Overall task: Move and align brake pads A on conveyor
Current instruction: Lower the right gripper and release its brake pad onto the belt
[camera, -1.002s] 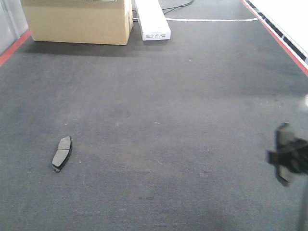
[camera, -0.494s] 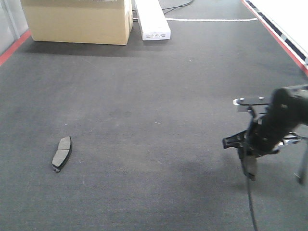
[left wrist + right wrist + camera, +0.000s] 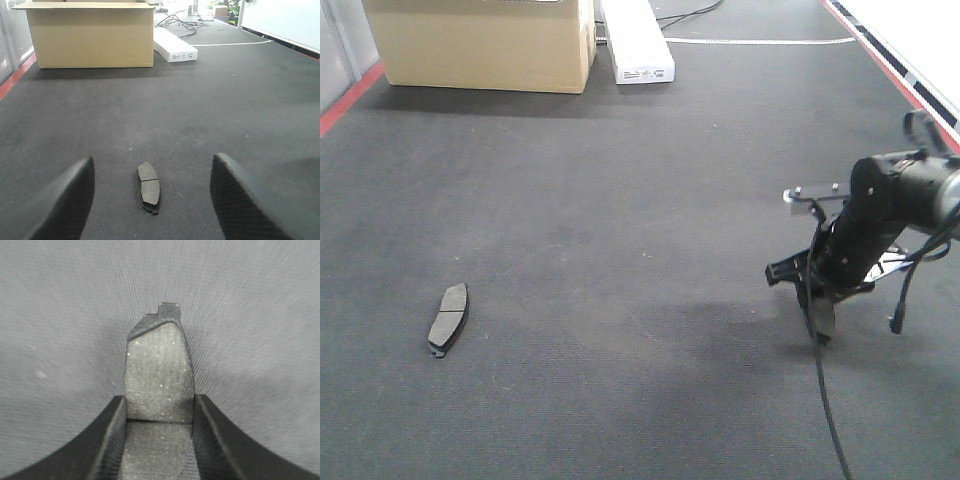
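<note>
One brake pad (image 3: pixel 448 318) lies flat on the conveyor (image 3: pixel 640 200) at the front left; it is dark grey with a centre groove. In the left wrist view the same pad (image 3: pixel 149 187) lies lengthwise on the belt between my left gripper's (image 3: pixel 152 159) wide-open fingers, touching neither. My right gripper (image 3: pixel 817 295) is low over the belt at the right, shut on a second brake pad (image 3: pixel 821 318) that hangs end-down. The right wrist view shows that pad (image 3: pixel 159 355) clamped between both fingers (image 3: pixel 112 440), its notched end sticking out toward the belt.
A cardboard box (image 3: pixel 485 45) and a long white box (image 3: pixel 638 40) stand at the far end of the belt. Red side rails (image 3: pixel 348 95) run along both edges. A black cable (image 3: pixel 830 410) trails from the right arm toward the front.
My right arm has swung in from the right edge, moving left and farther onto the belt with the pad in its grip. The pad at the left has not moved.
</note>
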Motion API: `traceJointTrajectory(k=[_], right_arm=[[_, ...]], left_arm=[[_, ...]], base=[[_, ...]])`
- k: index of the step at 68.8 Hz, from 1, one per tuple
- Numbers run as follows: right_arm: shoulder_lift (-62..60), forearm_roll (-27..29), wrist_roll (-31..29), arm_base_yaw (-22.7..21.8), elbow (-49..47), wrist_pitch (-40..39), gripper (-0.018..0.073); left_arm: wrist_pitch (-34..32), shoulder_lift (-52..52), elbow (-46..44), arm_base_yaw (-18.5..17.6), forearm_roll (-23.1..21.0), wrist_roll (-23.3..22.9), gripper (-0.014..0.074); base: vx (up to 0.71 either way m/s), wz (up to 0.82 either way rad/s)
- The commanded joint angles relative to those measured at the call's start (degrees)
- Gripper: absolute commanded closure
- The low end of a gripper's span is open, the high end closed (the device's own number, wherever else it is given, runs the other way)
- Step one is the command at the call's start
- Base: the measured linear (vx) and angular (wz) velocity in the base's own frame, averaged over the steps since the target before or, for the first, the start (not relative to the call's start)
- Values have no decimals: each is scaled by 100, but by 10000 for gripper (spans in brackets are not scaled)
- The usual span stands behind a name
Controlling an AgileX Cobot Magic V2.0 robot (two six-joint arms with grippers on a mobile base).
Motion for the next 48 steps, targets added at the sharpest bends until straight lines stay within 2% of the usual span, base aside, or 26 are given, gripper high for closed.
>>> traceJointTrajectory(k=[1, 13, 31, 37, 48], right_arm=[[-135, -66, -51, -15, -207, -18, 543], [-32, -74, -2, -22, -220, -2, 463], [-293, -423, 261, -16, -220, -114, 216], [-586, -423, 255, -16, -220, -133, 180], [-1317, -411, 203, 2, -181, -84, 172]], left_arm=[[-442, 62, -123, -27, -41, -20, 111], [-442, 62, -123, -27, -41, -20, 111], [-442, 62, -123, -27, -41, -20, 111], [-442, 62, -123, -27, -41, -20, 111], [-443, 62, -123, -27, -41, -20, 113]], base=[[0, 0], [0, 0], [0, 0], [0, 0], [0, 0]])
